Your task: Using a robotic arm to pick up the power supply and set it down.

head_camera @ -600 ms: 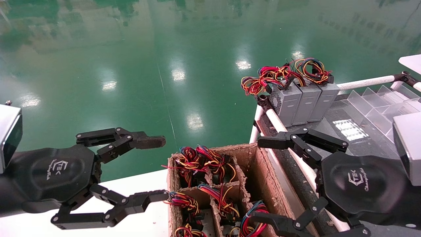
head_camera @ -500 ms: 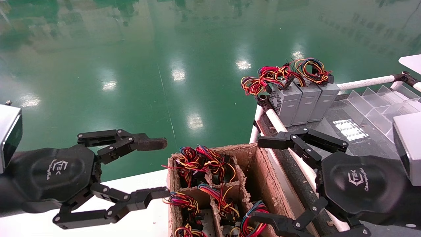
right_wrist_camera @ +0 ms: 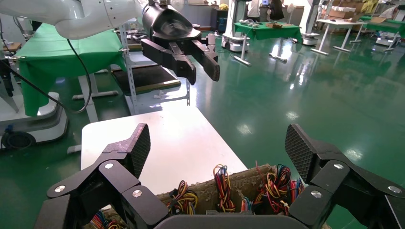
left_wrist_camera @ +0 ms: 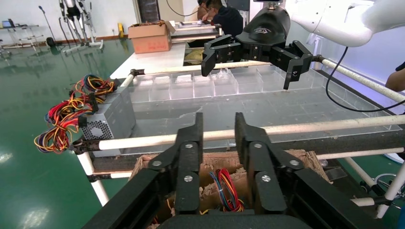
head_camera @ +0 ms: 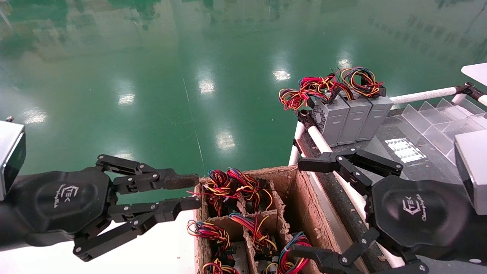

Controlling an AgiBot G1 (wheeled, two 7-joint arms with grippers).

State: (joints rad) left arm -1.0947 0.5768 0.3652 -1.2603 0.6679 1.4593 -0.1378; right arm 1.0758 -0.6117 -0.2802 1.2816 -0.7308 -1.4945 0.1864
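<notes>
Three grey power supply boxes [head_camera: 350,118] with looped coloured wires stand side by side at the far end of the dark rack table [head_camera: 411,171]; the outermost one [left_wrist_camera: 112,117] also shows in the left wrist view. Several more wire bundles [head_camera: 232,186] stick up from a divided cardboard box [head_camera: 300,201]. My right gripper [head_camera: 300,207] hangs wide open over the box's right side, holding nothing. My left gripper [head_camera: 192,192] hovers at the box's left rim, its fingers drawn close with a narrow gap and nothing between them.
White rails [head_camera: 319,140] edge the rack table, which carries clear plastic dividers [head_camera: 433,121]. A white table [head_camera: 167,243] lies under my left arm. Green floor lies beyond. The box rim [right_wrist_camera: 239,183] sits just below my right gripper [right_wrist_camera: 219,145].
My left gripper's fingers have closed from wide apart to a narrow gap and now reach the box's left rim. The right arm has not moved.
</notes>
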